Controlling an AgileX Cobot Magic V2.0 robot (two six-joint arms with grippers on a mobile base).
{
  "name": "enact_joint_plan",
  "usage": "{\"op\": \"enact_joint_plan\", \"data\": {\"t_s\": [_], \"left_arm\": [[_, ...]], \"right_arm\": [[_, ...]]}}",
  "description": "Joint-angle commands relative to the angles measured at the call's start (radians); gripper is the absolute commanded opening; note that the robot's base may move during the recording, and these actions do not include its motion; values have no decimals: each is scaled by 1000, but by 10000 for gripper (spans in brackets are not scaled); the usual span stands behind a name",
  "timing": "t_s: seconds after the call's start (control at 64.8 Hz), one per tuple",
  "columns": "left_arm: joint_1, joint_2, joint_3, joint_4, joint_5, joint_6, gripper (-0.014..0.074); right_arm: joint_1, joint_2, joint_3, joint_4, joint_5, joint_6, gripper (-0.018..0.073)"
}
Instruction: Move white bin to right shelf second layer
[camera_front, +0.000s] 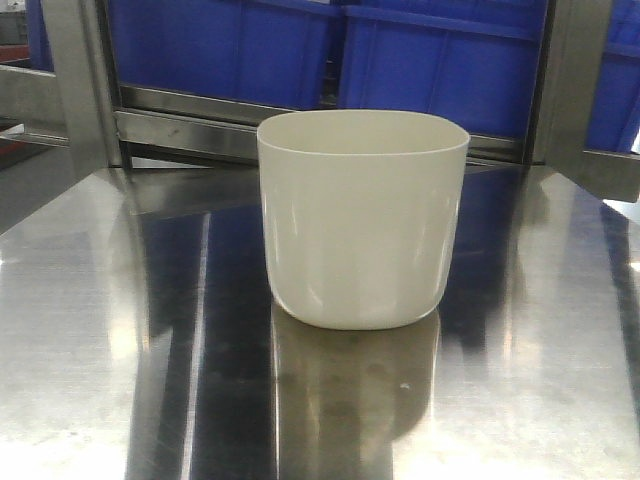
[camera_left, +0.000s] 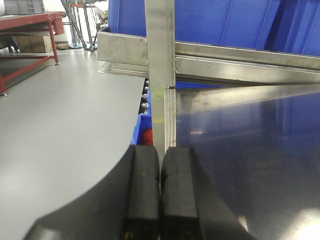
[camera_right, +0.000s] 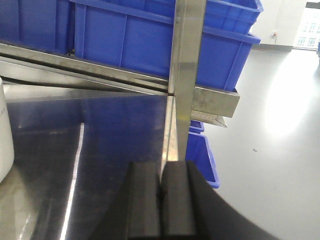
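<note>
The white bin stands upright and empty-looking on a shiny steel surface, in the middle of the front view. A sliver of the white bin shows at the left edge of the right wrist view. My left gripper is shut with nothing held, over the steel surface's left edge. Over the right edge, my right gripper is shut and holds nothing. Neither gripper touches the bin. The right shelf second layer is out of view.
Blue crates sit on a rack behind the steel surface, behind a steel bar. Upright steel posts stand at the surface's far corners. A smaller blue crate lies on the grey floor to the right. A red workbench stands far left.
</note>
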Motion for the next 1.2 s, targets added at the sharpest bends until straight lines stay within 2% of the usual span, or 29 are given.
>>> {"op": "enact_joint_plan", "data": {"t_s": [0.0,0.34,0.494,0.54,0.664,0.71,0.834,0.926,1.065,1.189], "left_arm": [[-2,-16,37,0,-86,-3,85],[-2,-16,37,0,-86,-3,85],[-2,-16,37,0,-86,-3,85],[-2,-16,37,0,-86,-3,85],[-2,-16,37,0,-86,-3,85],[-2,-16,37,0,-86,-3,85],[-2,-16,37,0,-86,-3,85],[-2,-16,37,0,-86,-3,85],[-2,-16,37,0,-86,-3,85],[-2,-16,37,0,-86,-3,85]], "right_arm": [[-4,75,-83,-12,-72,-1,49],[-4,352,-228,-25,-78,-1,49],[2,468,-277,-125,-76,24,49],[12,500,-297,-164,-74,75,49],[60,591,-347,-236,-42,331,57],[83,626,-370,-271,3,434,78],[165,742,-443,-367,158,632,185],[238,835,-529,-437,299,727,255],[365,946,-657,-526,477,840,293],[469,1028,-776,-543,576,855,291]]}}
